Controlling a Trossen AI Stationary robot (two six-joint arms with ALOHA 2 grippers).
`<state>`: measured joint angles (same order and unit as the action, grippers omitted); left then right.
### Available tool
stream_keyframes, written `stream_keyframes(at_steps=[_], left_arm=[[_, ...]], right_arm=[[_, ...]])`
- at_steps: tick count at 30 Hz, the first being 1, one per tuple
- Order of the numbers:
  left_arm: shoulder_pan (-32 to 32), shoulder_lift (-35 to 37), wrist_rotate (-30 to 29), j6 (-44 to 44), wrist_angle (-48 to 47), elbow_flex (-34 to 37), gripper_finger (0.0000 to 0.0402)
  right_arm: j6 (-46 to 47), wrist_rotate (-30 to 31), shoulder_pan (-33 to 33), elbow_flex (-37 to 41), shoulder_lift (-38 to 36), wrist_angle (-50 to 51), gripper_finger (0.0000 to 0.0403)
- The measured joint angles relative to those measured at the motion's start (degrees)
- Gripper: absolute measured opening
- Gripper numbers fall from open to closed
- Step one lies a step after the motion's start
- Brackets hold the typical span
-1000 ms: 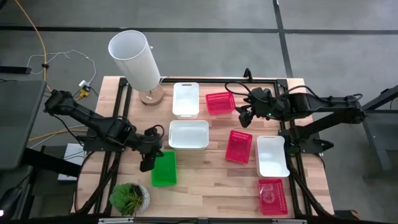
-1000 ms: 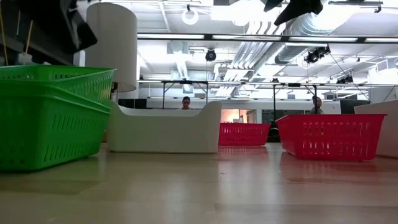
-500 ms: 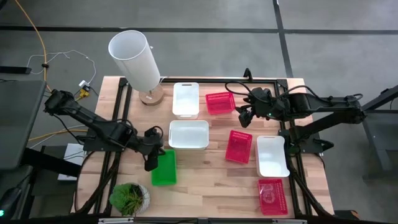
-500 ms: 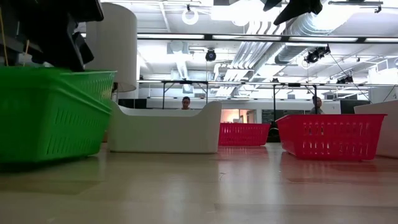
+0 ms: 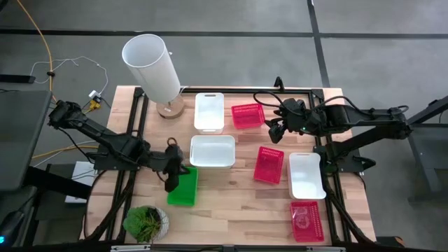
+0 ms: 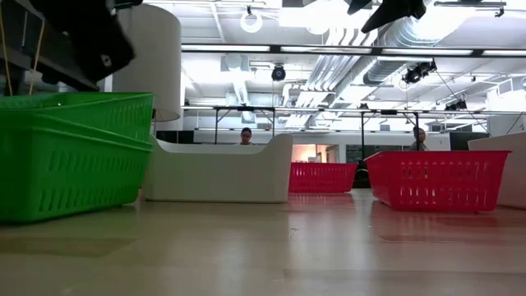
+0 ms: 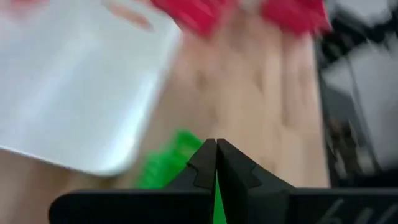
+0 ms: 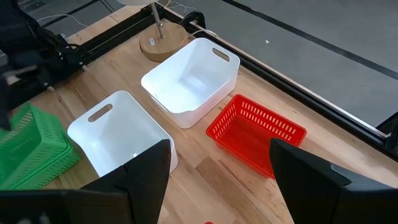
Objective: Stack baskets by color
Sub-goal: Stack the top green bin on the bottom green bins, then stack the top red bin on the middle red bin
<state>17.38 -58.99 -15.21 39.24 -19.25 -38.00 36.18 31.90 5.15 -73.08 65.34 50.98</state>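
Observation:
Two nested green baskets (image 5: 183, 190) (image 6: 74, 156) stand on the table's near left, and my left gripper (image 5: 173, 180) (image 7: 216, 163) is shut at their far rim. My right gripper (image 5: 274, 131) (image 8: 217, 186) hangs open and holds nothing, high over the far right of the table beside a red basket (image 5: 247, 115) (image 8: 256, 134). Two white baskets (image 5: 209, 110) (image 5: 212, 150) rest on their bottoms mid-table, and a third (image 5: 306, 175) at the right. Two more red baskets (image 5: 269, 164) (image 5: 306, 220) lie on the right side. My left gripper pinches the green baskets' far rim between its two shut fingers; only a thin green strip shows between them. The fingers slant down from the table's left. Which of the nested baskets it has cannot be told. The stack sits upright with its bottom on the table.
A tall white cylinder lamp (image 5: 152, 66) stands at the far left corner. A small potted plant (image 5: 145, 222) stands at the near left, close to the green baskets. Bare wood lies between the green baskets and the red basket mid-table.
My left gripper has rolled and tipped while staying at the green baskets' far rim. The green stack tilted up off the table half a second ago. It has come down again, turned slightly, with its near end swung toward the table's left.

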Motion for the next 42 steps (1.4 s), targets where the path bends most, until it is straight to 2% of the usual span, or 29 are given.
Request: stream_keyframes(at_steps=[5, 14, 21, 28, 35, 38, 42], left_arm=[[3.92, 1.7, -17.42, 8.6, 0.47, 1.32, 0.0], [14.61, -2.47, -32.61, 23.83, -0.5, 3.21, 0.0], [15.78, -8.94, -35.94, 28.81, -0.43, 3.23, 0.0], [15.57, -13.47, -35.41, 34.12, -0.16, 3.23, 0.0], [15.57, -14.3, -33.82, 35.09, -0.23, 3.02, 0.0], [15.38, -11.75, -34.39, 31.34, -0.42, 1.45, 0.0], [13.25, -5.97, -33.8, 17.0, -0.25, -2.92, 0.0]], right_arm=[[0.04, -0.08, 0.03, 0.0, 0.0, -0.04, 0.0259], [1.03, 0.27, 0.04, 0.0, 0.0, 0.0, 0.0259], [1.3, 0.92, 0.02, 0.0, -0.02, -0.07, 0.0259], [2.4, 0.92, 0.02, 0.0, -0.02, -0.23, 0.0259], [2.4, 0.92, 0.02, 0.0, -0.02, -0.22, 0.0259], [2.29, 0.92, 0.02, 0.0, -0.02, -0.22, 0.0259], [0.98, 0.94, 0.02, 0.0, -0.02, -1.06, 0.0259]])
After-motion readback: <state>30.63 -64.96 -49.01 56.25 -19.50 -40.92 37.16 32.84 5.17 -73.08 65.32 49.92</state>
